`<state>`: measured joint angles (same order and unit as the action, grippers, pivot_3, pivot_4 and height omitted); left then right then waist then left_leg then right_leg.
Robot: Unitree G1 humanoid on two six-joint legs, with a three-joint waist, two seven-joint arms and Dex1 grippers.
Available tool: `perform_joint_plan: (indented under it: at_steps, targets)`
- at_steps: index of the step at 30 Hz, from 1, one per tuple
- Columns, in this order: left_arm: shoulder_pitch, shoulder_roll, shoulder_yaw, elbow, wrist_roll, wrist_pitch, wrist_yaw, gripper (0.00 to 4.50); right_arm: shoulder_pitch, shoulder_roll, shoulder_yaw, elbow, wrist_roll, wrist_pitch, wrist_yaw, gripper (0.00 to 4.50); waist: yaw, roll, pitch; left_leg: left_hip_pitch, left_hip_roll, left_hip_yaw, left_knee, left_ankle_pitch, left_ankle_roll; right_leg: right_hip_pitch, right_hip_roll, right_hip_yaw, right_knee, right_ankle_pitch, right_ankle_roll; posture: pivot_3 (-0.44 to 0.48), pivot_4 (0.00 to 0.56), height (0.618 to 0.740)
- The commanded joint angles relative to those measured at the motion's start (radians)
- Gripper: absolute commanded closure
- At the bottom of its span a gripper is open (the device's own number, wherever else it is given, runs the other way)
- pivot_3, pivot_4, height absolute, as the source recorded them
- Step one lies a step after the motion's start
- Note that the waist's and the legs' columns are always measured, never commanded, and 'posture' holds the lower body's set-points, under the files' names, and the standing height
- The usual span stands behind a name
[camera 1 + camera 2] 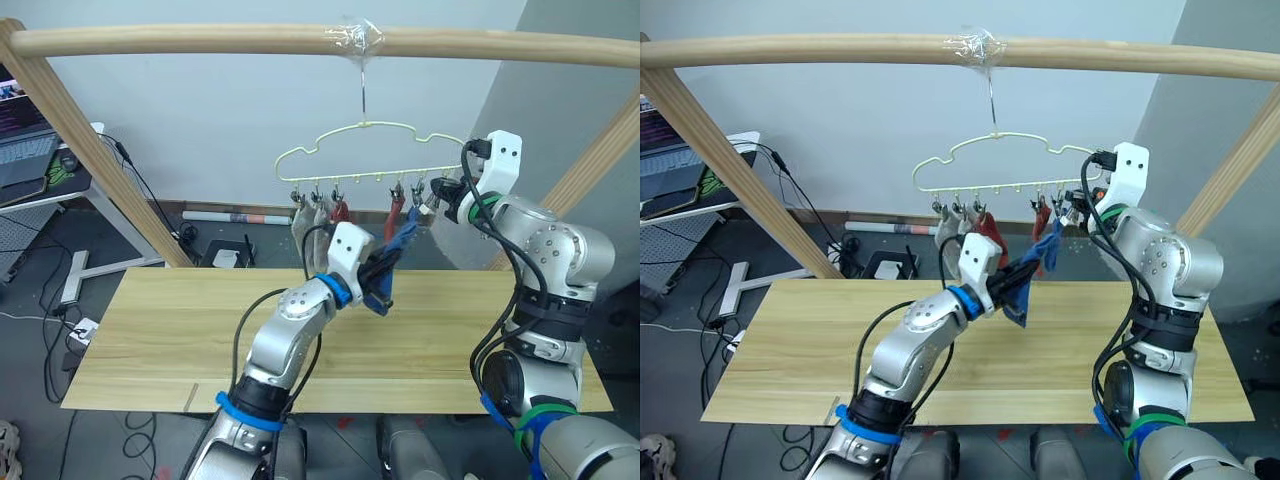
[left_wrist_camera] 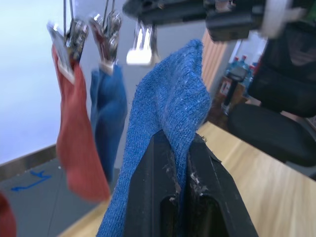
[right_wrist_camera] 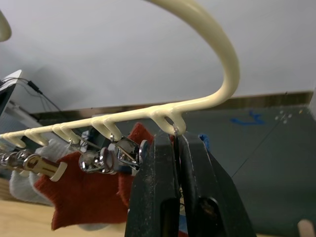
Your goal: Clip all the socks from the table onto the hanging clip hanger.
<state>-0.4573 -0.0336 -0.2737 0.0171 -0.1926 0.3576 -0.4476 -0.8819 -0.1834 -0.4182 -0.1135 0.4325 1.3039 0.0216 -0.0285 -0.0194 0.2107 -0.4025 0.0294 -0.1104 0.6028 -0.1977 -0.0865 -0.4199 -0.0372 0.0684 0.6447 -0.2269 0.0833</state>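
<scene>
Beneath the wooden pole frame [image 1: 200,40], the left gripper [image 1: 385,275] is pinching a blue sock [image 2: 168,113] and raising it toward the clip hanger [image 1: 360,150], whose end clip [image 3: 175,136] the right gripper [image 3: 177,148] is squeezing, probably to open it.

I'm working in a lab or office room: laptop [image 1: 22,140] on a stand, loose cables [image 1: 45,330] across the grey floor [image 1: 30,290].

The counter [image 1: 180,330] lies bare on both sides; hung socks [image 1: 318,215] crowd the clip hanger [image 1: 365,155] row.
</scene>
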Motion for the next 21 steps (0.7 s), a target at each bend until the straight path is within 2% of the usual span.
perform_joint_plan:
  at_steps: [1,10,21]
  targets:
    - [-0.027,-0.032,-0.015,0.051,0.027,-0.067,0.01,4.48,-0.022,-0.002,-0.044,-0.035,0.013,0.056,-0.026,4.5,-0.002,0.0,0.0,0.0,0.0,0.0,0.0,0.0,0.0,0.0,0.0,0.0,0.0,0.0,0.0,-0.005,0.162,0.74]
    - [-0.094,-0.089,0.004,0.204,0.073,-0.183,0.048,4.48,-0.032,0.015,-0.075,-0.084,0.023,0.146,-0.048,4.5,-0.003,0.0,0.0,-0.001,0.0,0.0,0.001,0.0,0.0,0.0,0.0,0.0,0.0,-0.001,0.002,-0.032,0.168,0.74]
    - [-0.13,-0.096,0.014,0.255,0.106,-0.258,0.073,4.48,-0.05,0.063,-0.12,-0.12,0.016,0.211,-0.067,4.5,-0.005,0.0,0.0,-0.002,0.0,0.0,0.001,0.0,0.0,-0.001,0.0,0.0,0.0,-0.001,0.002,-0.045,0.173,0.74]
